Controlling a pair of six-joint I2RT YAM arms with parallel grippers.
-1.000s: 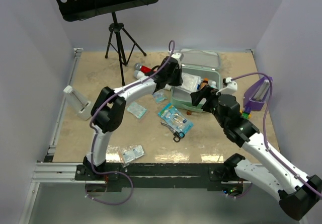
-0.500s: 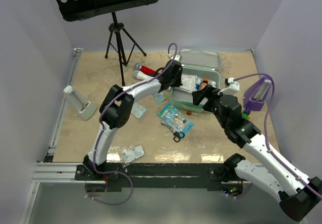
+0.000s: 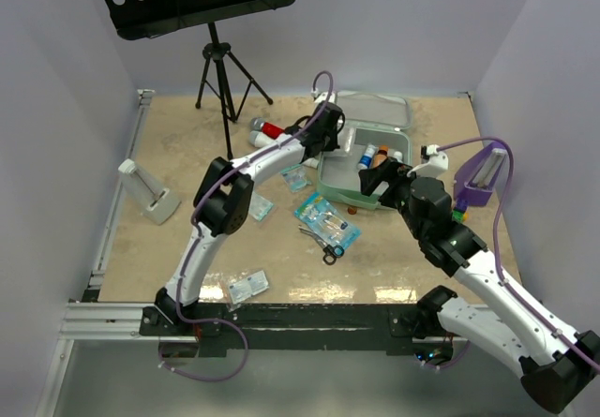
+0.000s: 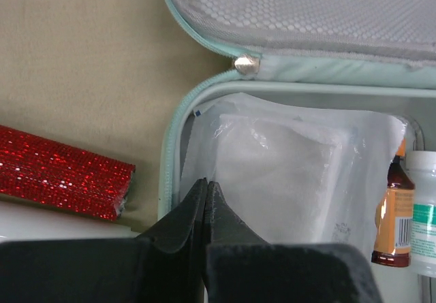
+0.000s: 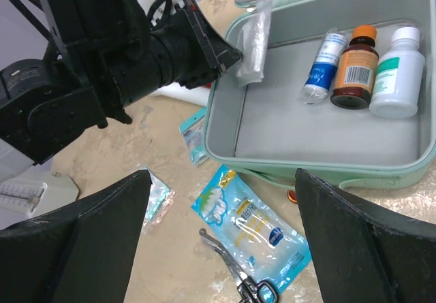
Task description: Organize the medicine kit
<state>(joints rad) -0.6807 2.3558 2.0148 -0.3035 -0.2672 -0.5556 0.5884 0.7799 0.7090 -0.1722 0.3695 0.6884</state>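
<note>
The mint-green medicine kit (image 3: 362, 198) lies open at the middle back, its lid (image 3: 375, 108) laid back behind it. My left gripper (image 3: 339, 141) is shut on a clear gauze packet (image 4: 286, 173) and holds it upright at the kit's left wall (image 4: 167, 170). The right wrist view shows the packet (image 5: 253, 41) at the far left corner, with the kit floor (image 5: 320, 126) bare. A blue tube (image 5: 325, 65), a brown bottle (image 5: 354, 75) and a white bottle (image 5: 394, 71) lie along the far wall. My right gripper (image 3: 369, 183) is open and empty, hovering in front of the kit.
A blue packet (image 3: 328, 220) and scissors (image 3: 323, 245) lie in front of the kit. A red glitter tube (image 3: 272, 131) lies to its left. Small packets (image 3: 253, 206) lie on the table. A purple stand (image 3: 483, 178) is right, a white stand (image 3: 145, 192) left, a tripod (image 3: 220, 70) behind.
My left gripper has moved toward the kit's back left corner and stood the gauze packet upright, uncovering the kit floor and the bottles. The right arm has barely moved.
</note>
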